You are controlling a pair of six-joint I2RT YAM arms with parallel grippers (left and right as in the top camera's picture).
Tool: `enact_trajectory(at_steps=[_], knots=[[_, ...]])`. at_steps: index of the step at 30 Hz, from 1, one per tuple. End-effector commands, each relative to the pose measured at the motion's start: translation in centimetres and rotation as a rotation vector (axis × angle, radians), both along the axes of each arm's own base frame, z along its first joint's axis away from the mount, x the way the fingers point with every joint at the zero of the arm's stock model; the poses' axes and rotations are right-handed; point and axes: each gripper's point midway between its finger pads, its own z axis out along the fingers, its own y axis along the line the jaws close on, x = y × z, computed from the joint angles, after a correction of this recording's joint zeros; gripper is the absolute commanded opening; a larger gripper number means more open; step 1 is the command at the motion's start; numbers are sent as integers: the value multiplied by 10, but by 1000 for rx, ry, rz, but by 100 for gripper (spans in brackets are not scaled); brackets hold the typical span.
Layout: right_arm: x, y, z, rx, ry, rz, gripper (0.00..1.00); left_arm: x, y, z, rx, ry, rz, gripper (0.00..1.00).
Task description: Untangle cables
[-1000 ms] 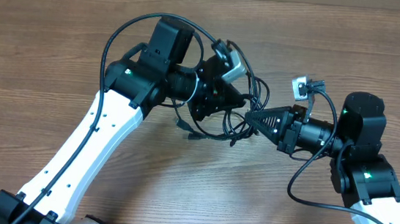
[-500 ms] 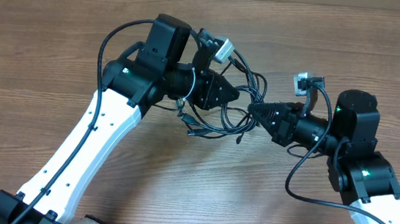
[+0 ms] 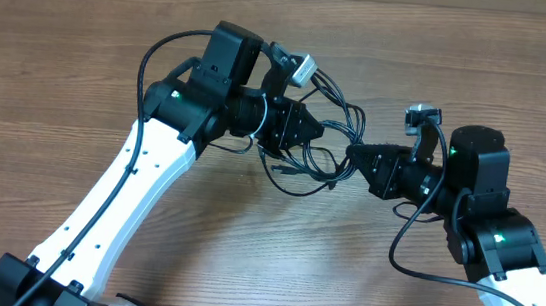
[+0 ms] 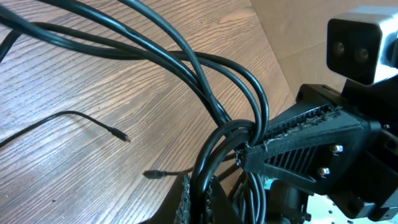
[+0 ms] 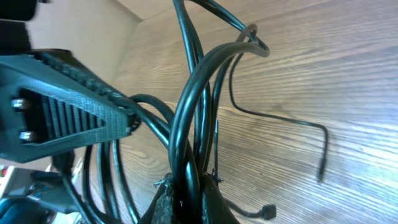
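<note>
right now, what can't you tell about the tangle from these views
- Overhead: how the cables cross where the left gripper and right gripper meet; both bodies cover it.
- Left wrist: its own grip point, cut off by the bottom edge.
- Right wrist: same, bottom edge.
- Cable count: strands overlap in every view.

Left arm point(image 3: 140, 175), right arm point(image 3: 515, 297): white links, blk joints, green LEDs point(image 3: 504, 236).

You're looking at the cables point(image 5: 188, 127): thin black cords tangled in one looped bundle, strands bunched tight and lifted, small plug ends dangling loose above the table point(image 3: 62, 52) mid-scene.
</note>
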Motion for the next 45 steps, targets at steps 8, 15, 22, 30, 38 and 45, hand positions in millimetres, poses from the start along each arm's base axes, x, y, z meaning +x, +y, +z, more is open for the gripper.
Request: enact_trajectory(at_steps=[8, 15, 22, 30, 38, 45], knots=[[6, -128, -57, -518, 102, -529, 4, 73, 90, -6, 207, -117, 389, 4], [2, -142, -60, -582, 115, -577, 4, 73, 90, -6, 207, -116, 390, 4], [5, -91, -54, -376, 100, -364, 4, 61, 72, 1, 131, -116, 277, 10], [6, -27, -16, -104, -26, -70, 4, 29, 40, 24, -37, -207, -23, 43], [-14, 22, 41, 157, -184, 240, 4, -15, 12, 52, -229, -361, -343, 35], [-26, 35, 64, 238, -265, 366, 4, -32, -6, 51, -233, -402, -431, 33]])
